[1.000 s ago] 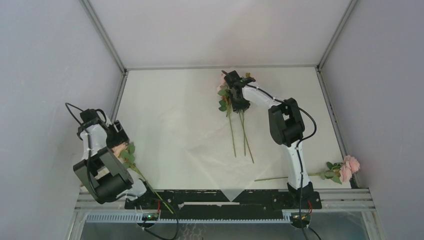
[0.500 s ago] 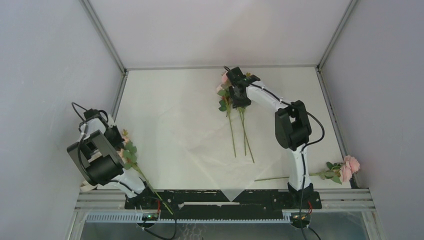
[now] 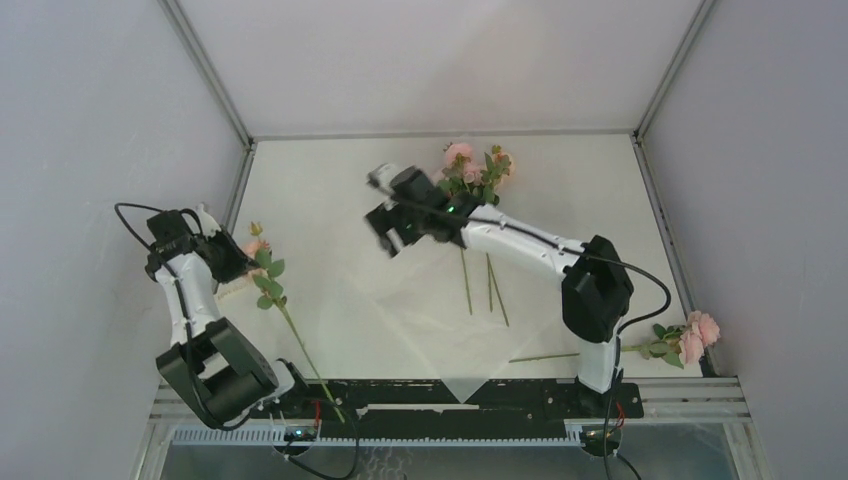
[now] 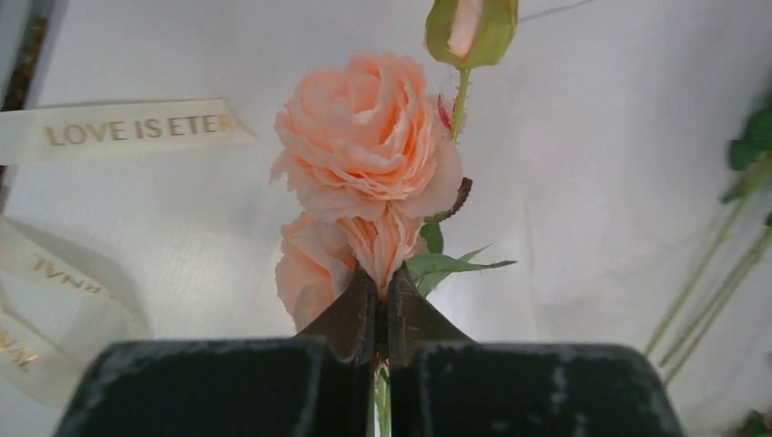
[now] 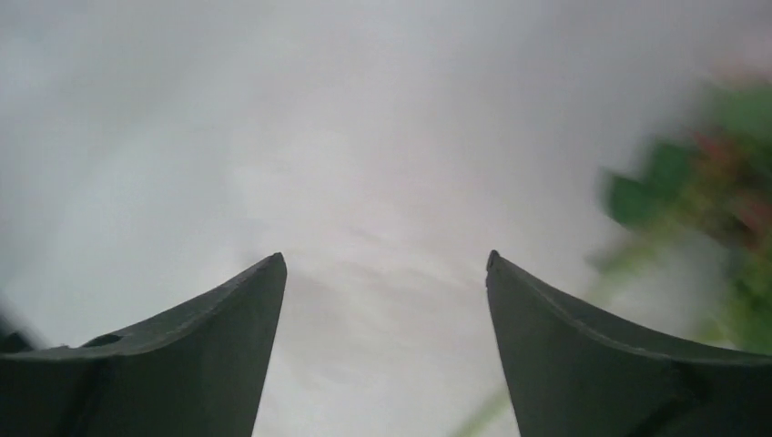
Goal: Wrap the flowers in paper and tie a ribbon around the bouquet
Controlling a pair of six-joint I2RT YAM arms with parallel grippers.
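Observation:
My left gripper (image 3: 232,262) is shut on the thin green stem of a pale-pink rose sprig (image 3: 262,268), just under the blooms; its long stem trails toward the near edge. In the left wrist view the fingertips (image 4: 382,284) pinch the stem below the rose (image 4: 364,150), and a closed bud (image 4: 469,27) shows above it. The cream ribbon (image 4: 127,127) with gold lettering lies at the left. My right gripper (image 3: 380,213) hangs open and holds nothing above the translucent paper (image 3: 400,310). Right of it, three more flowers (image 3: 470,170) lie on the sheet.
Another rose sprig (image 3: 688,338) lies at the table's right edge, off the paper, its stem pointing left. Grey walls close in on both sides. The right wrist view is blurred, with white paper below the open gripper (image 5: 384,264) and green leaves (image 5: 701,182) at the right.
My left gripper closed on the rose sprig and carried it away from the near edge. My right gripper opened, left the three flowers on the paper and swung left.

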